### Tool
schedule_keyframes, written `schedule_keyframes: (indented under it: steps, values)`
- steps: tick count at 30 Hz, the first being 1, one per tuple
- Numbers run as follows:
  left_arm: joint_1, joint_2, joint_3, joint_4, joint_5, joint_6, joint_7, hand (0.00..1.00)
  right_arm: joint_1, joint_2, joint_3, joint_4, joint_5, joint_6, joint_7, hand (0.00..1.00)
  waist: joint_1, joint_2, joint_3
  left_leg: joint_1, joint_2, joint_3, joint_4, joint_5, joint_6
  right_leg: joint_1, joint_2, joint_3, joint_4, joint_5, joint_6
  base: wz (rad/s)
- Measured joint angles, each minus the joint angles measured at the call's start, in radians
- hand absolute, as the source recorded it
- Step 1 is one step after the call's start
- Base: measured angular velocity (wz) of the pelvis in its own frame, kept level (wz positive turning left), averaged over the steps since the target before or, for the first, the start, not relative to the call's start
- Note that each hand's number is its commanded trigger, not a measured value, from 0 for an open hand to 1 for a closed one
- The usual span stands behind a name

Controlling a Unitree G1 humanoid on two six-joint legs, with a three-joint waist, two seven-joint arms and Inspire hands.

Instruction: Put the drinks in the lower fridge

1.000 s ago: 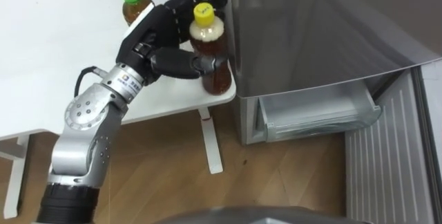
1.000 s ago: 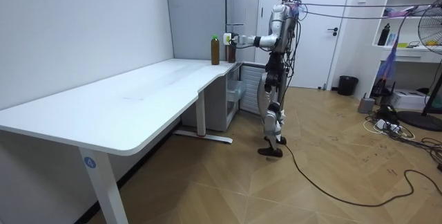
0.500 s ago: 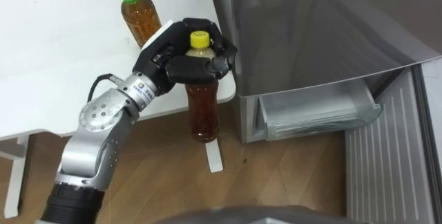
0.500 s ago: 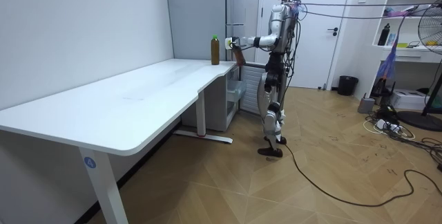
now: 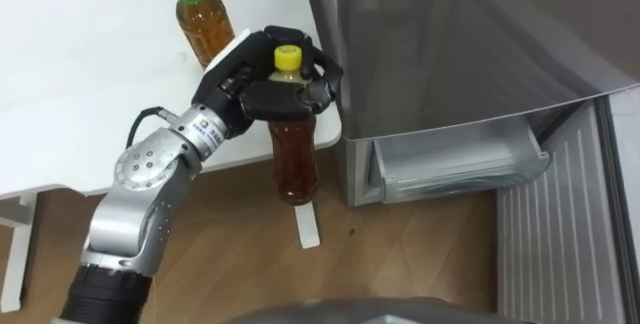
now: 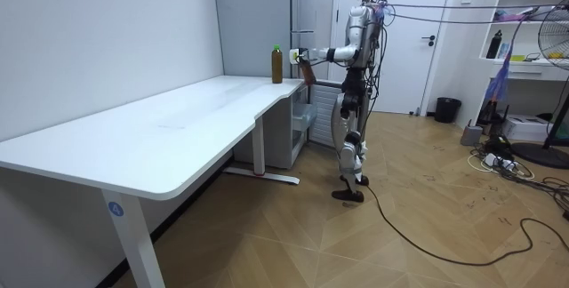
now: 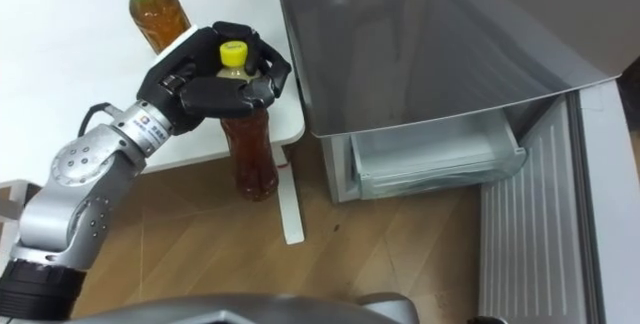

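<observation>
Left eye view: two drink bottles counted, both clear-bodied with brown liquid. One has a yellow cap, the other a green cap.

1. The yellow-capped bottle [image 5: 293, 154] is in the left hand [image 5: 235, 76]. Fingers [image 5: 283, 97] and thumb are curled round its neck and shoulder just under the cap. The bottle hangs tilted off the table's near edge, its base over the wooden floor [image 5: 400, 254], just beside the fridge's left wall.
2. The green-capped bottle [image 5: 200, 22] stands upright on the white table [image 5: 80, 84], near the table's far right corner and just behind the hand.

One grey fridge [image 5: 450, 44] stands against the table's right end. Its lower section is open and shows one clear plastic bin [image 5: 460, 159]. A ribbed grey panel [image 5: 560, 224] lies to the right of the bin.

Writing: a small white strip on the left wrist carries dark print, too small to read. Any print on the two bottles cannot be made out.

Room view: the robot stands upright at the table's far end, next to the fridge. Its left arm is stretched toward the room view's left, with the held bottle clear of the tabletop.
</observation>
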Motion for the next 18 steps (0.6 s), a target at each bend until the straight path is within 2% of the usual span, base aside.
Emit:
schedule_keyframes:
  steps: [4, 8, 11, 14, 16, 18]
  values:
    - [0.0, -0.004, 0.001, 0.0, 0.0, 0.0, 0.013, 1.0, -0.001, 0.007, -0.001, -0.005, 0.009, -0.003, -0.021, 0.0, 0.0, -0.002, -0.0072, -0.001, 0.001, 0.0, 0.004, 0.0, 0.0, 0.001, 0.0, 0.0, 0.002, 0.001, -0.001, 0.0]
    - [0.0, -0.013, 0.01, 0.0, -0.001, 0.0, 0.031, 1.0, -0.007, 0.007, -0.004, -0.054, 0.019, -0.006, -0.023, 0.0, 0.004, -0.002, -0.0078, 0.001, 0.002, 0.001, 0.003, 0.0, 0.0, 0.001, 0.001, 0.004, 0.002, 0.002, -0.001, 0.0]
    - [0.0, -0.048, 0.037, -0.001, -0.005, -0.008, 0.059, 1.0, -0.01, 0.022, -0.004, -0.101, 0.12, -0.03, -0.042, 0.0, 0.009, -0.001, -0.0082, 0.002, 0.003, 0.003, 0.003, 0.0, 0.0, 0.0, 0.003, 0.006, 0.001, 0.005, -0.002, -0.02]
    - [0.0, -0.057, 0.04, 0.0, -0.022, -0.026, 0.087, 1.0, -0.011, 0.043, -0.003, -0.157, 0.195, -0.063, -0.039, 0.0, 0.031, 0.003, -0.0104, 0.002, 0.004, 0.016, 0.003, 0.0, 0.0, -0.005, 0.003, 0.005, -0.001, 0.009, -0.004, -0.1]
    - [0.0, -0.071, 0.041, 0.0, -0.021, -0.033, 0.108, 1.0, -0.008, 0.055, -0.001, -0.212, 0.188, -0.064, -0.031, 0.0, 0.043, 0.006, -0.0118, 0.0, 0.009, 0.021, 0.0, 0.0, 0.0, -0.01, 0.001, 0.006, 0.002, 0.009, -0.004, -0.1]
    - [0.006, -0.075, 0.041, 0.0, -0.022, -0.033, 0.131, 1.0, 0.007, 0.071, 0.015, -0.335, 0.188, -0.067, -0.005, 0.0, 0.058, 0.004, -0.0107, -0.001, 0.011, 0.023, -0.001, 0.0, 0.0, -0.012, 0.001, 0.003, 0.002, 0.011, -0.004, -0.04]
